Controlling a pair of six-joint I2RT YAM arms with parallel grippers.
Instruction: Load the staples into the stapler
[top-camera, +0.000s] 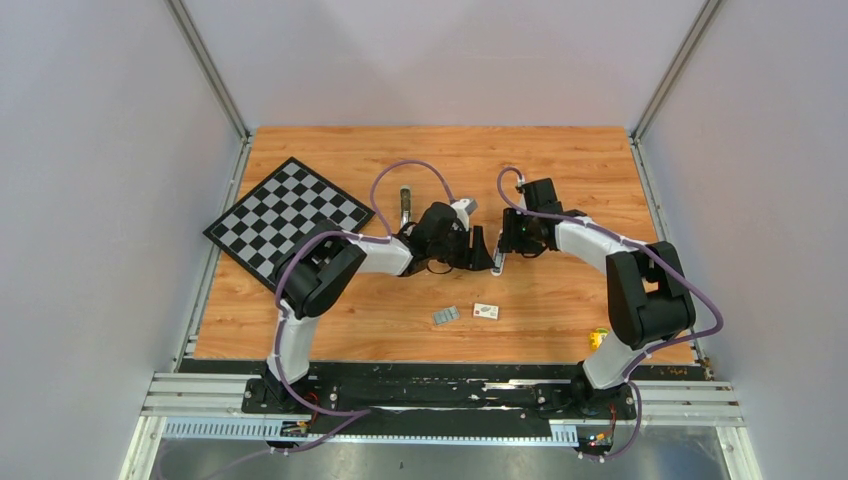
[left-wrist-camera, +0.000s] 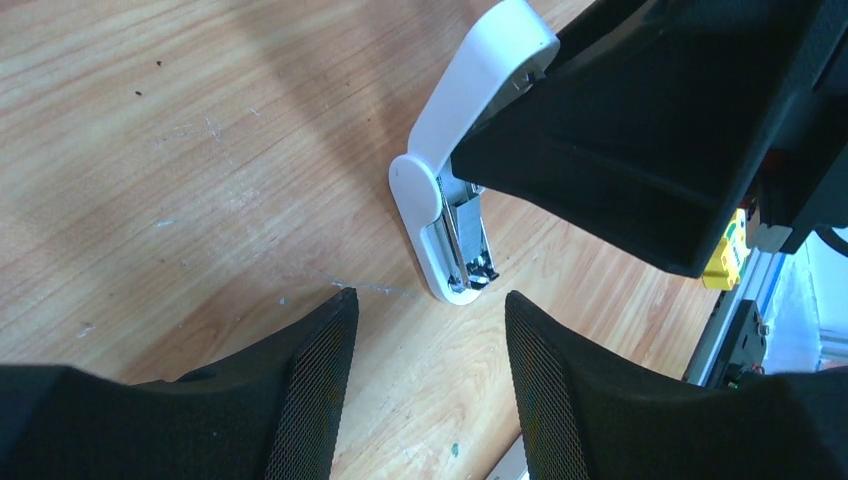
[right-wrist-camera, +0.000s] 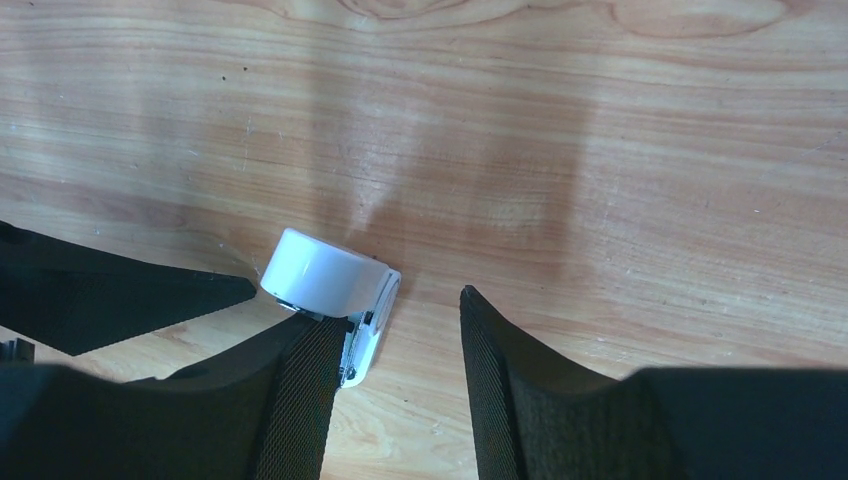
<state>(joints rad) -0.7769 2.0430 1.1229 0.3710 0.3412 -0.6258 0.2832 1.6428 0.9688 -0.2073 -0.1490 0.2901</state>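
Stapler (left-wrist-camera: 416, 190): centre of the left wrist view, lying on the wooden table (top-camera: 560, 170), white top swung up, metal channel bared.
Staples (top-camera: 446, 316): lower centre of the top view, just left of a white box (top-camera: 486, 311), apart from the stapler.
Left gripper (left-wrist-camera: 430, 385): fingers spread, nothing between them.
Right gripper (right-wrist-camera: 400, 390): fingers spread; the frame-left one overlaps the stapler (contact unclear).
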